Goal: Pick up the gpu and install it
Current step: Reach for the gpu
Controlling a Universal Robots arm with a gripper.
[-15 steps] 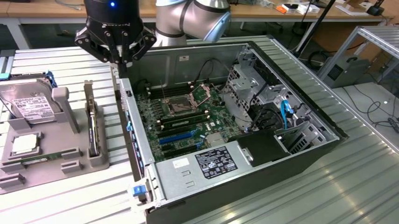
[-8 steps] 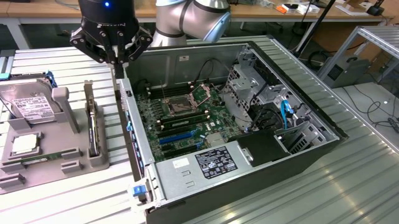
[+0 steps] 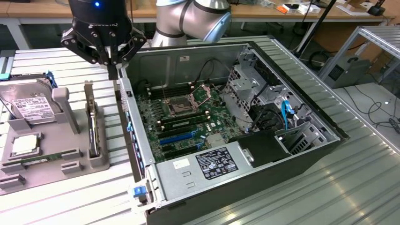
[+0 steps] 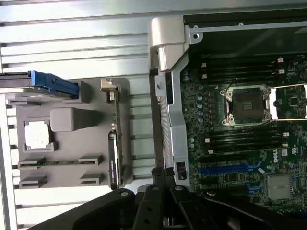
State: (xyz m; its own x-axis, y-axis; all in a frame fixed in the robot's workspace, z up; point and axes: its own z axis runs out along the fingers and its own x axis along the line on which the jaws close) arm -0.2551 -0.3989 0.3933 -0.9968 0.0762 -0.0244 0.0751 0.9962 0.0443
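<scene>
The gpu (image 3: 92, 126) is a thin dark card standing on edge in a slot of the grey holder tray (image 3: 100, 161), its silver bracket at the far end. In the wrist view the gpu (image 4: 116, 139) stands in the same tray (image 4: 67, 91). My gripper (image 3: 113, 68) hangs shut with nothing in it. It is above the gap between the tray and the near wall of the open computer case (image 3: 300, 154), just to the exterior view's right of the card's bracket end. The wrist view has the shut gripper (image 4: 165, 213) over that case wall.
A silver hard drive (image 3: 28, 105), a square processor chip (image 3: 24, 144) and a green memory stick (image 3: 37, 161) sit in the same tray. Inside the case lie the motherboard (image 3: 181, 122), its blue expansion slots (image 3: 178, 137), drive cages (image 3: 250, 89) and a power supply (image 3: 206, 164).
</scene>
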